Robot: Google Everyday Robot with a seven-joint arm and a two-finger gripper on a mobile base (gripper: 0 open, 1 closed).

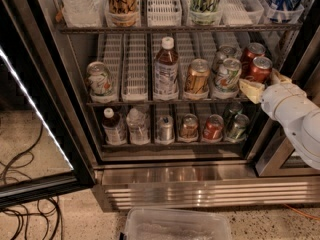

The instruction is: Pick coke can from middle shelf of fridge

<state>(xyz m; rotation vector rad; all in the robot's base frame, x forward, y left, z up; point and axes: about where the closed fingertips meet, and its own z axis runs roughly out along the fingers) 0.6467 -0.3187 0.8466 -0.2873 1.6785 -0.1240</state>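
The tool [265, 84] is at the right end of the middle shelf [140, 103] of the fridge [200, 189], reaching in from the right on a white arm [295, 114]. It sits right at the lower part of the front coke can [261, 68], covering the can's base. Whether the tool has closed on the can or merely surrounds it cannot be told.

The coke can stands upright in the rightmost lane of the middle shelf, at the front. A second red can [252, 51] stands just behind it. In the next lane to the left is a green-and-white can [228, 74], then a gold can [197, 75], then a brown bottle with a white cap [165, 66]. A pale can [99, 78] stands well apart at the left end.

The black-framed glass door [35, 189] is swung open at the left. A clear plastic bin [175, 226] sits on the floor before the base grille, and dark cables [25, 214] lie on the floor at lower left.
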